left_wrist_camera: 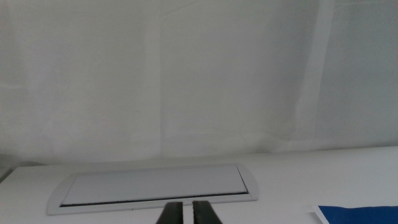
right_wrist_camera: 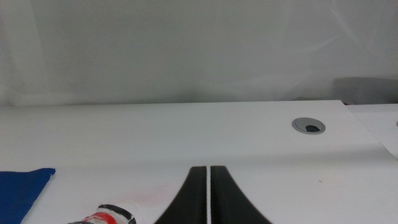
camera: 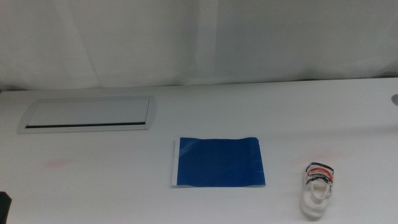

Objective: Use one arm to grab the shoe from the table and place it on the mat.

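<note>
Sandal (camera: 318, 190) sits on white bench (camera: 93, 186), right of blue mat (camera: 219, 162); both tools (left_wrist_camera: 185, 213) (right_wrist_camera: 208, 196) pressed together, idle.

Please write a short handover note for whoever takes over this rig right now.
Left gripper: waiting at the table's near left edge, jaws almost together, holding nothing.
Right gripper: waiting on the right, jaws nearly closed, holding nothing.
Shoe: on the table, right of the mat, apart from it, untouched.
Mat: lies flat mid-table, nothing on it.
Done: nothing yet.
Left: grasp the shoe, probably with the right arm, and place it on the mat.
</note>
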`<state>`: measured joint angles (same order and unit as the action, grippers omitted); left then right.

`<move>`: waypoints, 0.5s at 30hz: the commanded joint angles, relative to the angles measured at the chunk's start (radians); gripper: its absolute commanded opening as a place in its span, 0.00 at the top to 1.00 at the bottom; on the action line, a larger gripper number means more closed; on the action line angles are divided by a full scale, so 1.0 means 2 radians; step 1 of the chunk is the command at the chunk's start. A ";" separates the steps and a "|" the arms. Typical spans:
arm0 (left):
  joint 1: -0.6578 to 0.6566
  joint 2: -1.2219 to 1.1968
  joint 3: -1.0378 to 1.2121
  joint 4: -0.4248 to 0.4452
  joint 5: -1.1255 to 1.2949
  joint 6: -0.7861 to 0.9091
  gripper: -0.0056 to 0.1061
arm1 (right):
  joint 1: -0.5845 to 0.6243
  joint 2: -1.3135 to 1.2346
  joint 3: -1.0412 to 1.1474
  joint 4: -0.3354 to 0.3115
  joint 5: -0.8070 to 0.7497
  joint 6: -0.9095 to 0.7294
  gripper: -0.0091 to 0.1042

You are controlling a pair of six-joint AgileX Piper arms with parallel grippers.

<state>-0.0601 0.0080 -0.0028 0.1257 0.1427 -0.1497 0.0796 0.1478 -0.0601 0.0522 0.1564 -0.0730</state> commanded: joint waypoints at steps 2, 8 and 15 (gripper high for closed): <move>0.001 -0.021 0.019 -0.002 0.001 0.002 0.98 | -0.004 -0.002 0.003 0.000 -0.019 -0.002 0.94; 0.001 -0.021 0.019 -0.002 0.001 0.002 0.98 | -0.004 -0.002 0.003 0.076 -0.028 -0.001 0.65; 0.001 -0.021 0.019 -0.002 0.001 0.002 0.98 | -0.004 -0.002 0.003 0.116 -0.034 -0.001 0.01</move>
<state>-0.0601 0.0080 -0.0028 0.1257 0.1427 -0.1497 0.0796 0.1478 -0.0601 0.2604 0.1043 -0.0730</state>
